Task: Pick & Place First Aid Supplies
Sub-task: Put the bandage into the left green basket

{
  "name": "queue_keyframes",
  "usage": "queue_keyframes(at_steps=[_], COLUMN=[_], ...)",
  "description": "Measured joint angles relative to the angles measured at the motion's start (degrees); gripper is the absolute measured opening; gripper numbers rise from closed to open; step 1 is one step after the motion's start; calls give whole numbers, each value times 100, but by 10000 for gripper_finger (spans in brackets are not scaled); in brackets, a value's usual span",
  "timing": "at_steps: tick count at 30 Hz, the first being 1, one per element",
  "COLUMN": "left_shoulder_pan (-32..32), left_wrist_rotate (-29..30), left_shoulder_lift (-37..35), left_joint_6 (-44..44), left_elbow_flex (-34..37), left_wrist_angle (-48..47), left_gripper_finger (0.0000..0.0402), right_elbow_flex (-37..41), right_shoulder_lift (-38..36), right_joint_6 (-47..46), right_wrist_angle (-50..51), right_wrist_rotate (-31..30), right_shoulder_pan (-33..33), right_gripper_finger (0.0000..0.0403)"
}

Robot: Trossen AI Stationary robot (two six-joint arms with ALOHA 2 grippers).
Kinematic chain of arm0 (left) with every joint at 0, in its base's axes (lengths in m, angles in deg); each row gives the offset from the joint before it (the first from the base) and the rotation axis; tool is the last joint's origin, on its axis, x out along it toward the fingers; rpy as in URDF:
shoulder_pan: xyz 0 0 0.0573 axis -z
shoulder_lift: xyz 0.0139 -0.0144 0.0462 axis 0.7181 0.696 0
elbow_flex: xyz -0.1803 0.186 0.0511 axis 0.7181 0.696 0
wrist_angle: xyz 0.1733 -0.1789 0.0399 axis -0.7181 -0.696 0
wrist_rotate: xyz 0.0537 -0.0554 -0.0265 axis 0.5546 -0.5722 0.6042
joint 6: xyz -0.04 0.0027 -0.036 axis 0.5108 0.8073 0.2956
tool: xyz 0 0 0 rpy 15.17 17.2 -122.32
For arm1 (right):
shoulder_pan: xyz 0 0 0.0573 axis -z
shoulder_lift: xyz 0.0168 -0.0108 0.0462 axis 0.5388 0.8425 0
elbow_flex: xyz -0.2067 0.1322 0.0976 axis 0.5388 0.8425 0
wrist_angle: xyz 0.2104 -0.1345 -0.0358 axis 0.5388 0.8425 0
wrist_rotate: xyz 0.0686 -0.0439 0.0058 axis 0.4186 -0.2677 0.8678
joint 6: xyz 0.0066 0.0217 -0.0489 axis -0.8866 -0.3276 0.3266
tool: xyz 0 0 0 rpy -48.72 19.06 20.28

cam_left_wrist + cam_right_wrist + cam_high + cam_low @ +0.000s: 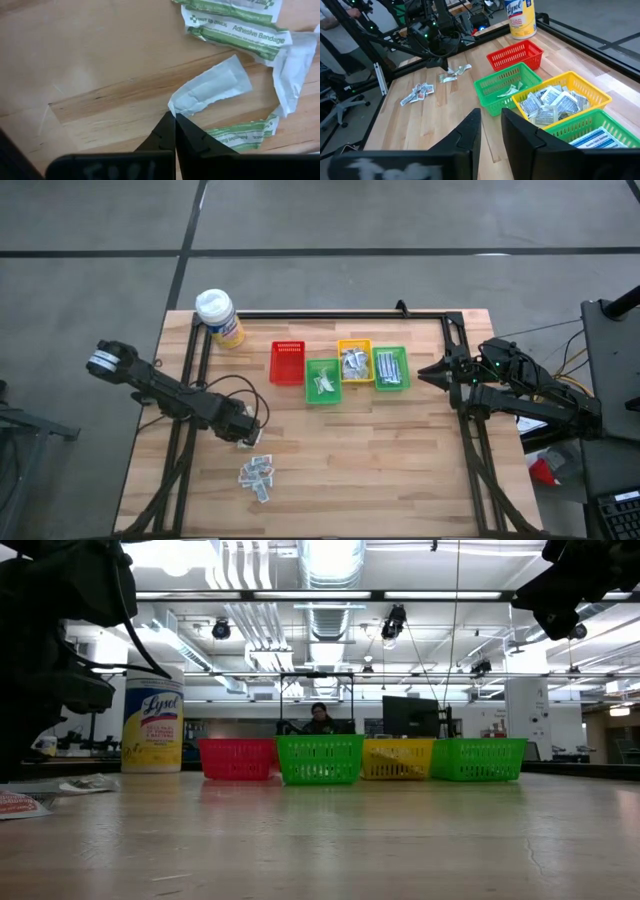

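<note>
left pincer (pixel 175 119) nipped shut on just the corner of a pale sachet (pixel 210 91) (thin hold), likely to slip free when lifted off the bench (pixel 90 60); right pincer (pixel 491 117) waits, narrowly parted.

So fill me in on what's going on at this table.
The left gripper has pinched shut on the corner of a white packet among loose bandage packets on the table. Four small bins sit in a row, three already holding supplies; the red bin looks empty. The right gripper waits beside the bins.
</note>
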Motion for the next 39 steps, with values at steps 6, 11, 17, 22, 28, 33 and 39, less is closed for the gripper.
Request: queue_keyframes(at_steps=[6,11,17,22,28,33,39], left_shoulder_pan=[0,0,4,4,4,-10,-151], left_wrist_rotate=[-62,-149,-259,-105,982,2193,3244], left_shoulder_lift=[-46,-190,-396,-503,-490,-485,-483], left_joint_6=[-3,-223,-503,-1129,-2144,-2786,-3502], left_elbow_flex=[-24,-266,-766,-1281,-1910,-2284,-2466], left_wrist_angle=[-42,-353,-1146,-1411,-1229,-871,-249], left_gripper_finger=[0,0,0,0,0,0,0], right_elbow_flex=[0,-1,0,0,0,0,0], right_shoulder_lift=[0,2,2,2,2,0,2], right_joint_6=[0,1,6,22,22,22,20], right_wrist_angle=[0,0,0,0,0,0,0], right_wrist_rotate=[0,1,0,0,0,2,0], right_shoulder_pan=[0,0,0,0,0,0,0], right_gripper_finger=[69,78,85,86,75,68,73])
